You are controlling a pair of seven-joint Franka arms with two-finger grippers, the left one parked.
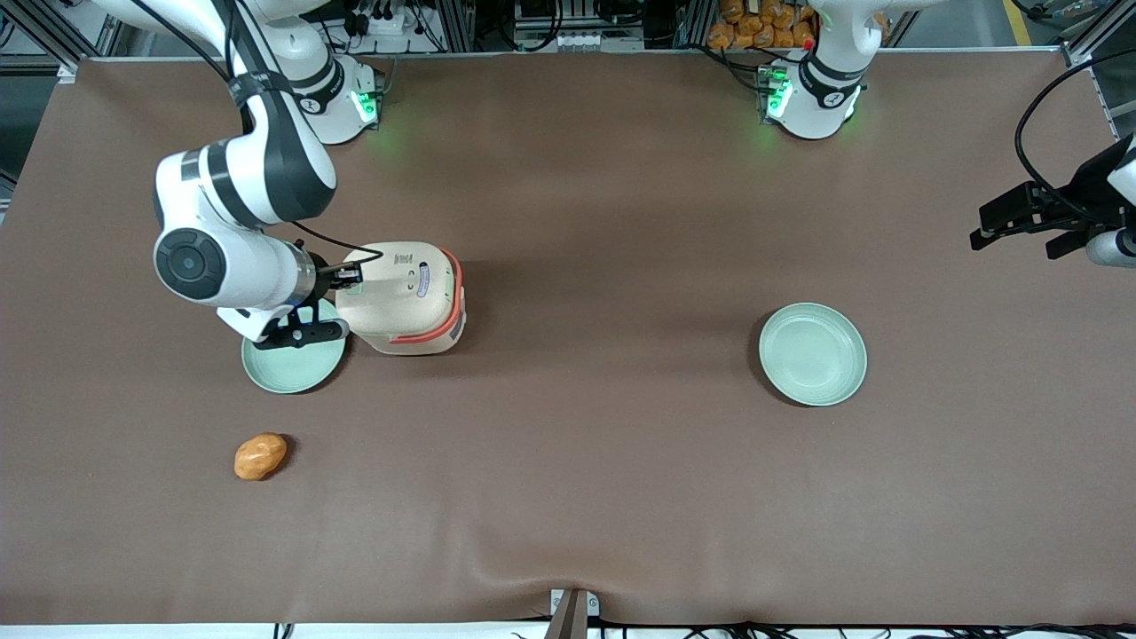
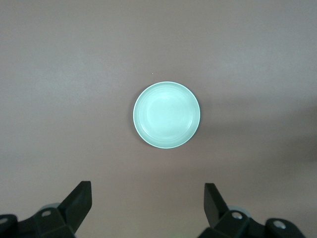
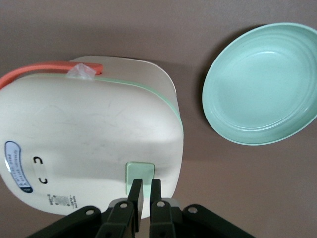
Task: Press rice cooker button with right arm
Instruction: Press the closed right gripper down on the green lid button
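The rice cooker (image 1: 408,297) is cream with a coral-orange band and handle and stands with its lid closed; a small oval label shows on the lid. In the right wrist view the cooker (image 3: 89,129) shows a pale green button (image 3: 140,171) at the lid's edge. The right arm (image 1: 240,191) reaches in from the working arm's end of the table. Its black gripper (image 1: 351,275) sits at the cooker's edge. In the wrist view the gripper (image 3: 146,182) has its fingers closed together, empty, with the tips just above the green button.
A pale green plate (image 1: 293,366) lies beside the cooker, partly under the wrist, and also shows in the right wrist view (image 3: 262,84). A second pale green plate (image 1: 812,353) lies toward the parked arm's end (image 2: 166,115). An orange-brown lump (image 1: 260,455) lies nearer the front camera.
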